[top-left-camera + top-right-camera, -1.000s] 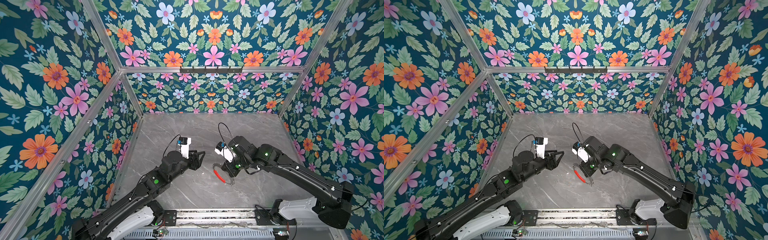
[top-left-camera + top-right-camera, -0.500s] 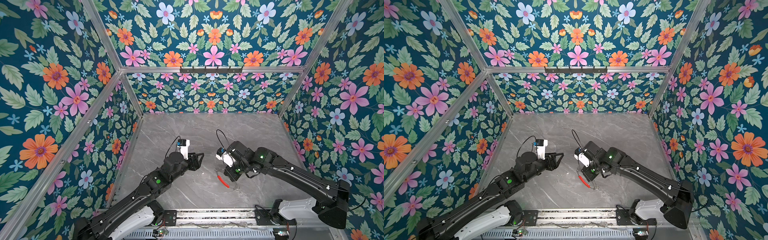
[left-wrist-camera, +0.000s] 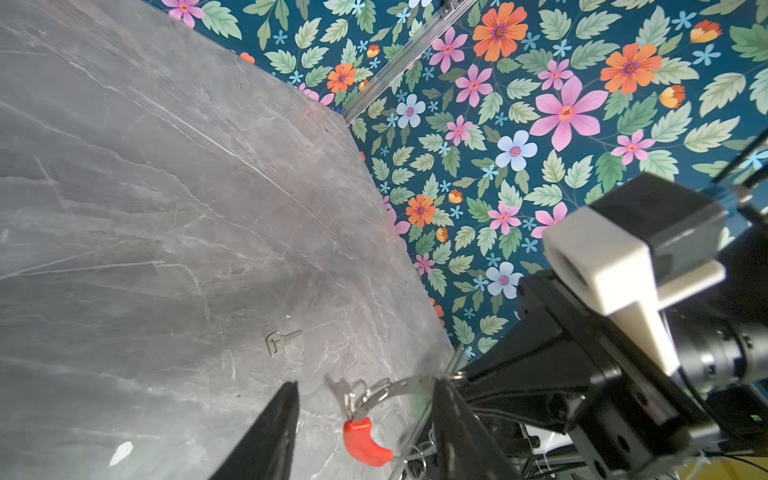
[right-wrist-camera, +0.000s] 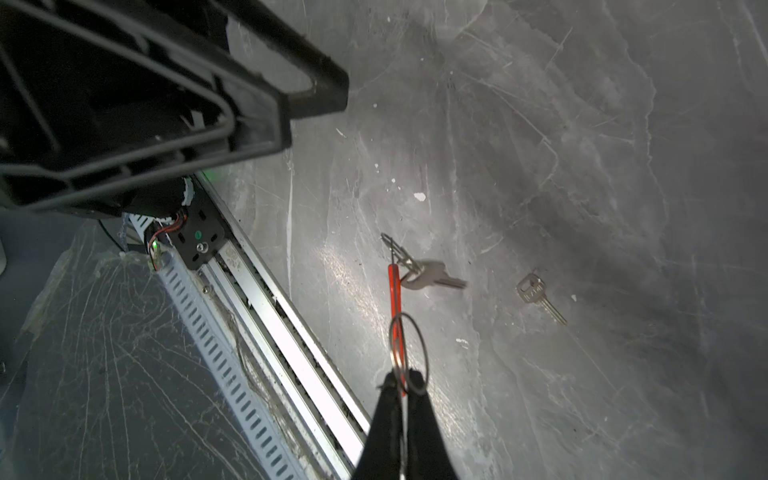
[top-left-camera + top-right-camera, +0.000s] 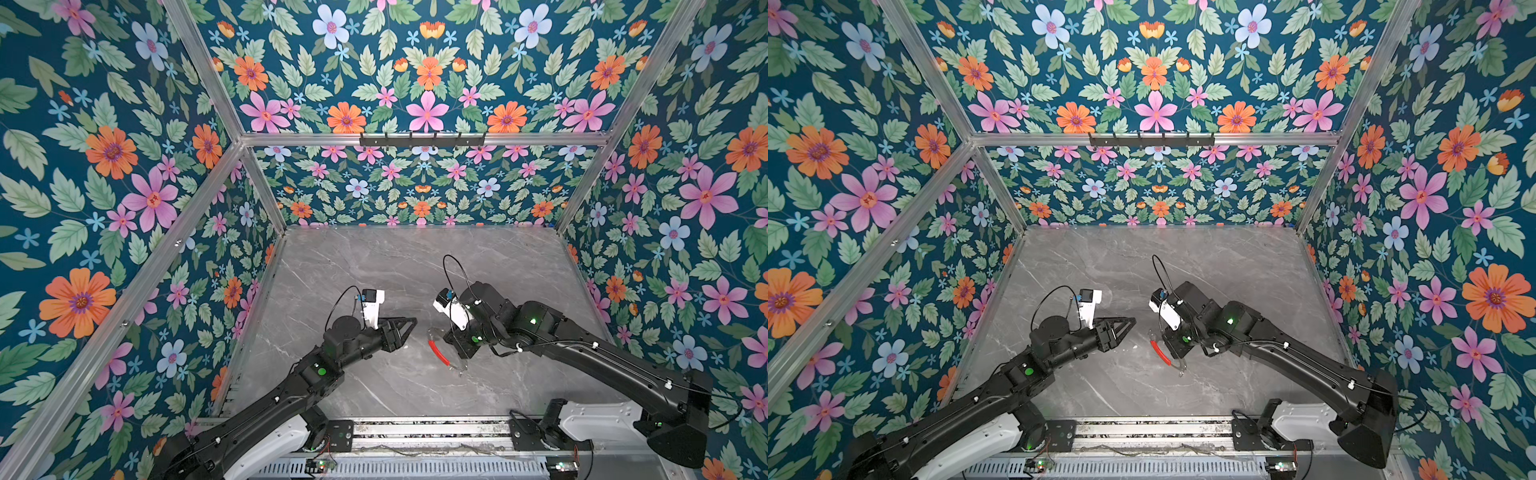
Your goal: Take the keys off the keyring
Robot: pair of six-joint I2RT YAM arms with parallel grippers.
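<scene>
The keyring [image 5: 438,352] [image 5: 1160,353] is a thin grey hoop with a red sleeve [image 3: 365,440] [image 4: 395,291], held well above the table. My right gripper [image 4: 401,380] [image 5: 459,353] is shut on its rim, with a small split ring [image 4: 409,353] at the fingertips. One of the keys [image 4: 432,278] [image 3: 345,395] hangs from the hoop beside the sleeve. Another key [image 4: 540,297] [image 3: 278,338] lies loose on the table. My left gripper [image 3: 365,384] [image 5: 409,332] [image 5: 1127,330] is open, its fingers pointing at but still short of the hanging key and sleeve end, touching neither.
The grey marble table [image 5: 395,270] is walled by floral panels on three sides. A metal rail [image 5: 415,432] [image 4: 291,332] runs along the front edge close to the hoop. Small white specks [image 4: 419,196] dot the table.
My left gripper has moved right, closer to the hoop. My right gripper has shifted slightly with the keyring, dipping toward the front and coming back.
</scene>
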